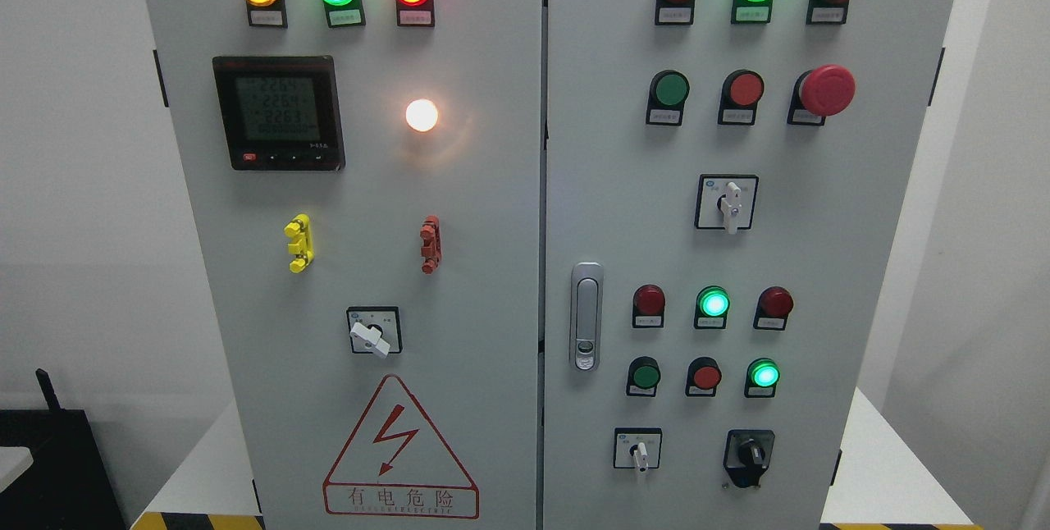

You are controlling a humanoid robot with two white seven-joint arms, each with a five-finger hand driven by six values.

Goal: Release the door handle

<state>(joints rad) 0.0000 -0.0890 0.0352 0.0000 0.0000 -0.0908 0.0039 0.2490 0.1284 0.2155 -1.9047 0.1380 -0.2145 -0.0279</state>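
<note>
Handle (pixel 586 317) stands upright and flush on the right door's (pixel 738 251) left edge, apparently untouched; neither hand is in view, so grip state cannot be told.

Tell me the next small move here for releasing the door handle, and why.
Probably bringing an arm up toward the door handle: neither hand shows in the head view, and the door handle on the right door lies flush in its recess with nothing touching it. The release looks not yet started, and both doors appear closed, so I would reach for the handle first.
</note>
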